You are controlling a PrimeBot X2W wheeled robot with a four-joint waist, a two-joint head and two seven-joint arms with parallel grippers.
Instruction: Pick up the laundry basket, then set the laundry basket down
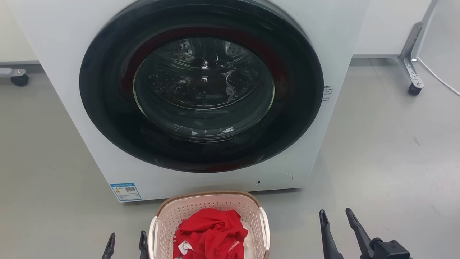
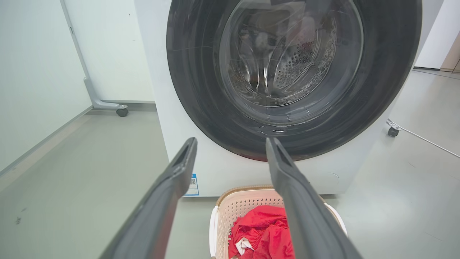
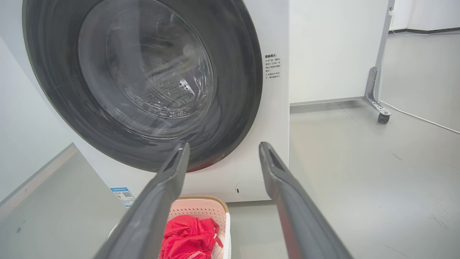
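The laundry basket [image 1: 187, 210] is pale pink and perforated, with a brown woven rim and white side handles. It stands on the floor just in front of the washer, holding a crumpled red garment [image 1: 210, 233]. My left gripper [image 1: 127, 242] is open close beside the basket's left handle, apart from it. Further off to the basket's right, my right gripper [image 1: 337, 216] is also open and holds nothing. In the left wrist view the laundry basket [image 2: 244, 205] lies below my open left gripper [image 2: 231, 142]. The right wrist view has the laundry basket [image 3: 206, 208] low and left of my right gripper [image 3: 222, 145].
A white front-loading washer [image 1: 201, 93] with its round dark door shut rises right behind the basket. A castor leg [image 1: 413, 72] stands at the far right on the grey floor, with a thin cable [image 1: 438, 79] running past it. Another castor [image 1: 18, 77] is at far left.
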